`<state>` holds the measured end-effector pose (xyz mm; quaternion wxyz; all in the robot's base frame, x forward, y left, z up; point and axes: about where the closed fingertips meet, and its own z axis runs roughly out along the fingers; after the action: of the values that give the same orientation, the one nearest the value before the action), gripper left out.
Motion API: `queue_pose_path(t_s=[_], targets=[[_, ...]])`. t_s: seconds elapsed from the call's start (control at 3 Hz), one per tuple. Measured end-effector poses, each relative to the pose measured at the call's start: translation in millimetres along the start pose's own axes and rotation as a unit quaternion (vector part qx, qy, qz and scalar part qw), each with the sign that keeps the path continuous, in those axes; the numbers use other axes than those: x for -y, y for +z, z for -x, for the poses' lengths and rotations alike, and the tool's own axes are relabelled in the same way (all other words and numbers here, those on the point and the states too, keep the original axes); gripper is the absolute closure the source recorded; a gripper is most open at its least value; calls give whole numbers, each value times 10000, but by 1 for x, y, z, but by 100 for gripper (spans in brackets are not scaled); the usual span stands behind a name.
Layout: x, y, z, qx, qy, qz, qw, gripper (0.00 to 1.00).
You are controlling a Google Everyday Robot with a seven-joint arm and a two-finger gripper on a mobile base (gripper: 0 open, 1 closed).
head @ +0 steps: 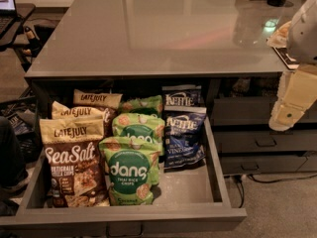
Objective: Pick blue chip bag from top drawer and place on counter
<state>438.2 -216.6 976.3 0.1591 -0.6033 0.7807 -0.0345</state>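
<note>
**Stock check before the reach: blue bag in the drawer, arm off to the right**

1. Drawer. Wide, shallow and dark grey, it stands open under the near edge of the counter. Bags stand in it in three groups.
2. Blue chip bag. This is the task item, in the right-hand group: navy, glossy, with white lettering. It is the nearer of two alike, and the second blue bag stands just behind it, toward the far wall. Its left edge touches the green bags, and its right edge is near the drawer's right wall. Bare drawer floor lies in front of it.
3. Brown bags. The left-hand group, not wanted.
4. Gripper. It hangs at the right edge of my view, beside the counter's near right corner and above the small drawers. It is well apart from the blue chip bag, and no bag is at it. It is fully open.

Step in hand, as I judge it: the approach. Nothing is picked yet.

Next move, as I judge it: I swing the arm left and down over the drawer. I then come at the top edge of the nearer navy bag from above, keeping off the green neighbour, the twin behind and the right wall. The foil looks slippery, so the crimped top seam is the likeliest hold.
</note>
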Motion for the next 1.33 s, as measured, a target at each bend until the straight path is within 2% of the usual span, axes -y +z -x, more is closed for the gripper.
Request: queue_pose_path(t_s=[0.33,0.67,1.33], targets=[[0,0,0,0,0,0,10000,0],[-2,31,5,58,-6,108,9999,0],[6,120,16,87,123,515,9986,0]])
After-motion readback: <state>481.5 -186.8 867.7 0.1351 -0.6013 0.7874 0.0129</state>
